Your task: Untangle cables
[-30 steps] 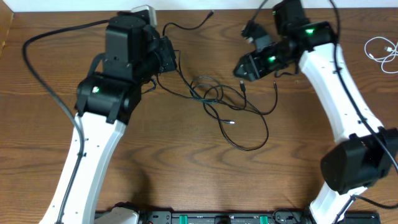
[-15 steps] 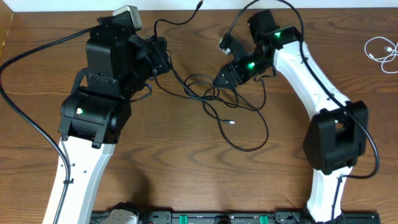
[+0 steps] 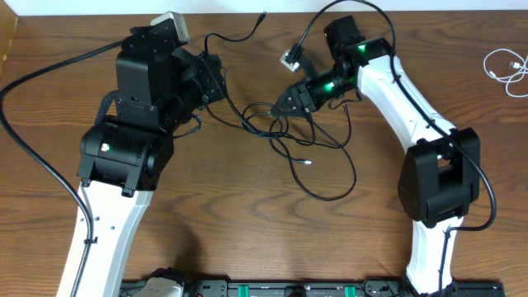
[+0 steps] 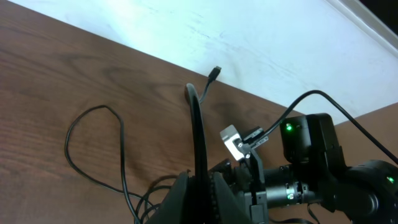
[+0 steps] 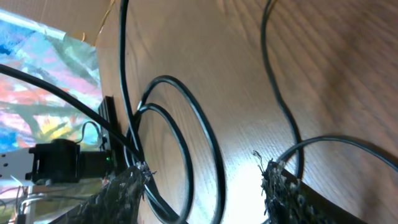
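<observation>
Several thin black cables (image 3: 285, 130) lie tangled on the brown table (image 3: 247, 231), with one long loop (image 3: 334, 191) trailing toward the front. My left gripper (image 3: 221, 85) is shut on one black cable (image 4: 200, 124). That cable runs up from the jaws to a small plug (image 4: 216, 73) near the table's back edge. My right gripper (image 3: 277, 109) hovers open over the tangle. In the right wrist view its fingers (image 5: 124, 190) straddle two curved cable loops (image 5: 186, 124) without pinching them. A white cable (image 3: 504, 64) lies coiled at the far right.
A black equipment bar (image 3: 272, 289) runs along the front edge. The left arm's thick black wire (image 3: 33, 82) arcs over the table's left side. A white wall (image 4: 249, 37) borders the back edge. In the left wrist view the right arm (image 4: 311, 168) is close by.
The right gripper has swung left and down onto the tangle, opening slightly. The left arm shifted left earlier with its cable and has since held still.
</observation>
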